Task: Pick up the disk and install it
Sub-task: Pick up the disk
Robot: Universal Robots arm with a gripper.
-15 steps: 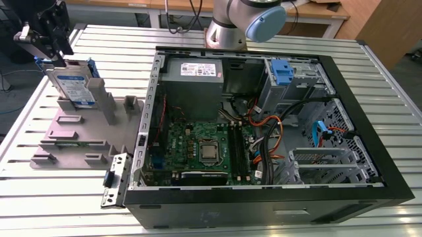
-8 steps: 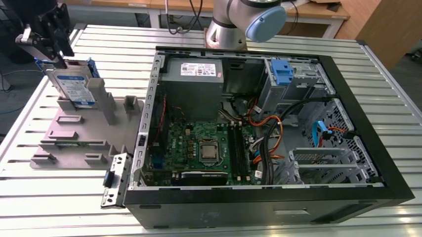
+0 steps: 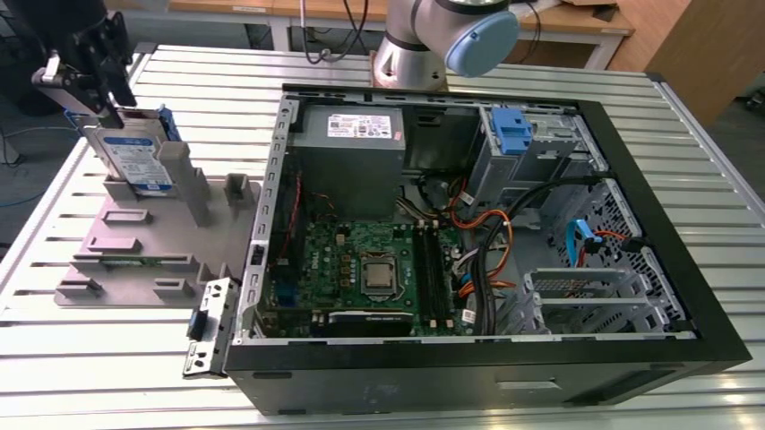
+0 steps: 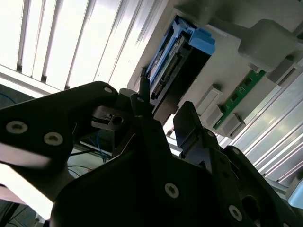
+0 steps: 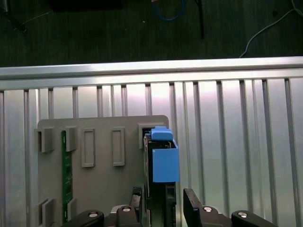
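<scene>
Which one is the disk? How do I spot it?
Find the big open computer case; on the exterior view's left of it lies a grey plastic holder. The disk stands upright in it: silver, with a blue-and-white label and blue frame.

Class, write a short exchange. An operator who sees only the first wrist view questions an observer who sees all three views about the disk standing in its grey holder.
Operator: My view looks down on the disk in the holder, with the gripper open over it. What lies beyond the holder?
Observer: In the exterior view, an open computer case lies on the table, on the exterior view's right of the holder.
Operator: I see the disk edge-on. What is on its broad side?
Observer: The exterior view shows a white-and-blue label there, and the disk stands upright between the holder's posts.
</scene>
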